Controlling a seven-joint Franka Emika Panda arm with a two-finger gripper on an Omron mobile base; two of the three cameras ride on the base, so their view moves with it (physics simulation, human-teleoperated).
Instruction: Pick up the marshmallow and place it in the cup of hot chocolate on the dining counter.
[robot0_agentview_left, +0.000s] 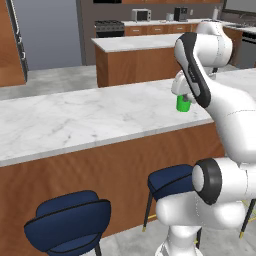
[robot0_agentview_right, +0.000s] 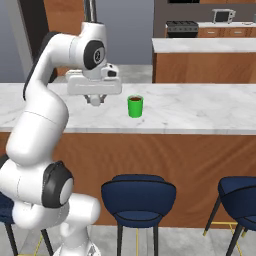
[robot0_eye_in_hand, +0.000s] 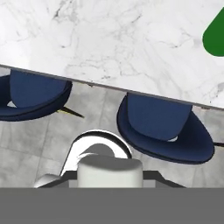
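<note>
The worktop (robot0_agentview_right: 200, 107) is a long slab of white marble with fine grey veining, its front edge straight and thin above warm brown wood panelling. On it stands the cup of hot chocolate (robot0_agentview_right: 135, 106), a small bright green cylinder with smooth walls and dark brown liquid at its round mouth; in the left base view the cup (robot0_agentview_left: 183, 103) is partly hidden behind the arm. In the hand view a curved green patch of the cup (robot0_eye_in_hand: 215, 37) shows at the upper right.

The gripper (robot0_agentview_right: 95, 100) hangs above the worktop just left of the cup, near but apart from it. Its jaws are closed on the marshmallow (robot0_eye_in_hand: 110, 171), a soft white lump with rounded corners that sits between the finger tips in the hand view.

The marble around the cup lies bare on both sides, with open room towards the far edge. Below the near edge stand navy stools (robot0_agentview_right: 138, 197) with curved padded backs and thin dark legs, on a mottled grey floor (robot0_eye_in_hand: 35, 140).
</note>
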